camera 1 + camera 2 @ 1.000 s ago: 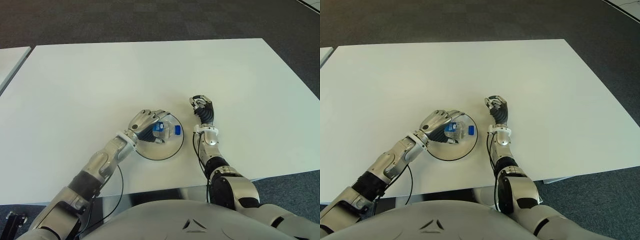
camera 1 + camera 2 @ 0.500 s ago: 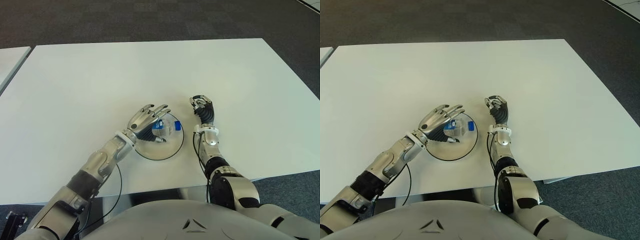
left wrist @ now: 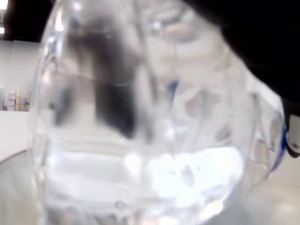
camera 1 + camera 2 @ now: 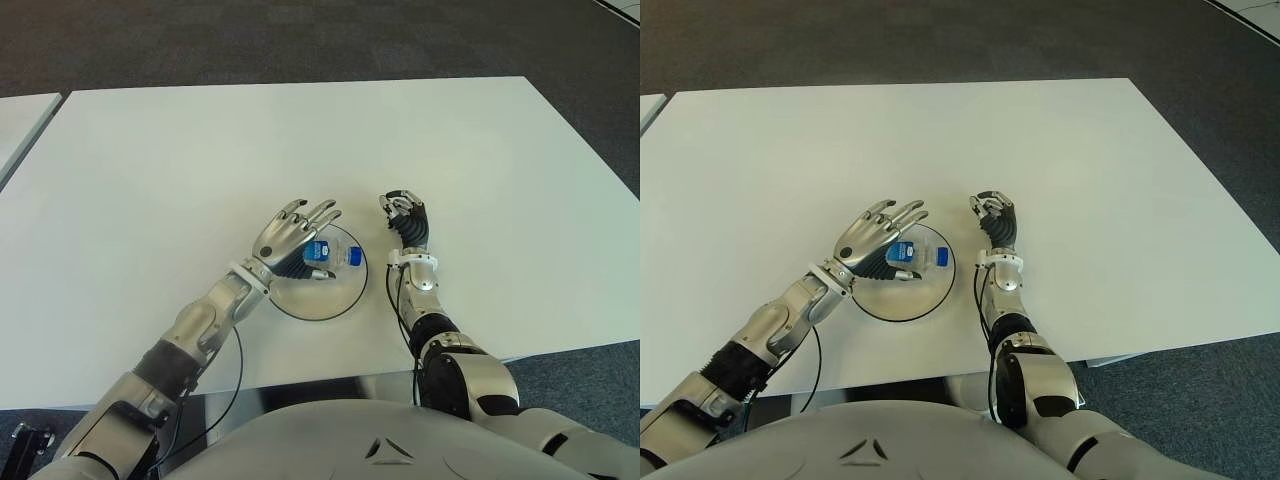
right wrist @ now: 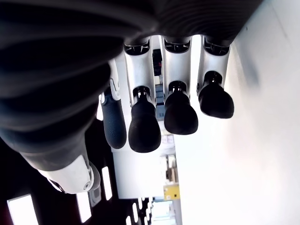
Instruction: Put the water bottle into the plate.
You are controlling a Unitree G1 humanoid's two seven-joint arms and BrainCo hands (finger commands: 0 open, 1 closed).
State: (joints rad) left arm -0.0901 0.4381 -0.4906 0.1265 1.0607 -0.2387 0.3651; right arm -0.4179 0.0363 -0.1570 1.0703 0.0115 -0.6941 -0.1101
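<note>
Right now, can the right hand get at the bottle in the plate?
Probably yes. The right hand sits just right of the plate, bare table between. The open left hand covers the bottle's left side.

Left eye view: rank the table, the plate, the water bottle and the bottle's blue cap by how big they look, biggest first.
1. Table
2. Plate
3. Water bottle, partly hidden by the open left hand
4. Blue cap

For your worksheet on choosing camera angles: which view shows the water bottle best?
The left eye view: most of the water bottle shows on the plate, its left end hidden by the open left hand. The right eye view shows the same. The left wrist view shows only a close blur; the right wrist view shows none.
</note>
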